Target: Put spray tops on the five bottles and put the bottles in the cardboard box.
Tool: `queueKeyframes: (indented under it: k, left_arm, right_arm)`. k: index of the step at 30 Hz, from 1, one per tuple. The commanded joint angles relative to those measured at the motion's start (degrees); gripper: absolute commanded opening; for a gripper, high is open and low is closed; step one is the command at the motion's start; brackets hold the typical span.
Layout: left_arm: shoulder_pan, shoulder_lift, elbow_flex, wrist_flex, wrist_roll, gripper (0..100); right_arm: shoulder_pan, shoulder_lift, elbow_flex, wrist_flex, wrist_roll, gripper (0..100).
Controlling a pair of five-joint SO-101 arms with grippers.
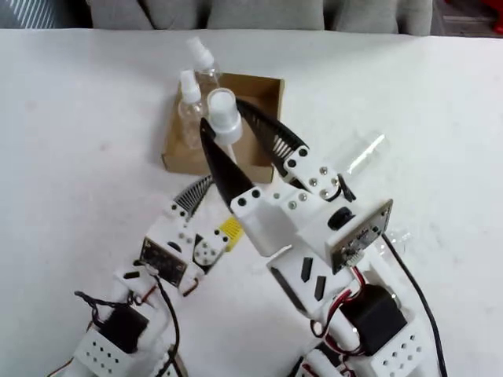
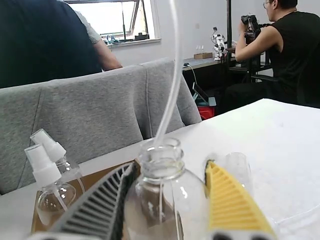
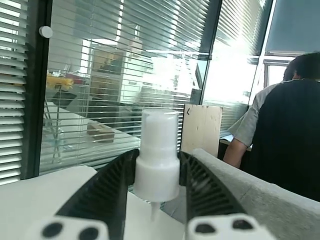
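My right gripper (image 1: 222,119) is shut on a white spray top (image 1: 222,104), held upright above the near edge of the cardboard box (image 1: 263,90). In the right wrist view the spray top (image 3: 157,150) sits between the black fingers (image 3: 107,187). My left gripper (image 2: 170,172) is shut on a clear open-necked bottle (image 2: 160,200), upright, under the right gripper. The top's thin dip tube (image 2: 173,75) hangs down into that bottle's neck. Two capped bottles (image 1: 191,98) (image 1: 203,59) stand in the box.
A clear uncapped bottle (image 1: 361,153) lies on the white table right of the box, and it stands out behind the yellow finger (image 2: 232,200) as a bottle (image 2: 237,167). Grey chair backs (image 1: 259,12) line the far table edge.
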Motion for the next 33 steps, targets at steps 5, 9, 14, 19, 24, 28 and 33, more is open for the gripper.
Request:
queueKeyframes:
  k: [5, 9, 14, 19, 24, 28, 33]
  left_arm:
    - [-0.48, -1.01, 0.09, -1.41, 0.44, 2]
    - [-0.48, -1.01, 0.09, -1.41, 0.53, 2]
    - [-0.48, -1.01, 0.09, -1.41, 0.53, 2]
    - [-0.48, -1.01, 0.09, -1.41, 0.53, 2]
    - [-0.48, -1.01, 0.09, -1.41, 0.53, 2]
    - [-0.48, -1.01, 0.09, -1.41, 0.44, 2]
    - [-0.48, -1.01, 0.09, -1.41, 0.35, 2]
  right_arm:
    - [0.48, -0.40, -0.26, -0.22, 0.35, 1.7]
    - [0.48, -0.31, -0.26, -0.22, 0.35, 1.7]
    - [0.48, -0.31, 0.53, 0.04, 0.35, 1.7]
    - [0.48, -0.66, 4.04, -0.13, 0.44, 1.7]
    - [0.48, -0.75, 6.15, -0.04, 0.09, 1.8]
    - [0.13, -0.75, 7.65, 0.31, 0.09, 2.0]
    - [0.04, -0.75, 10.11, 0.40, 0.00, 16.6]
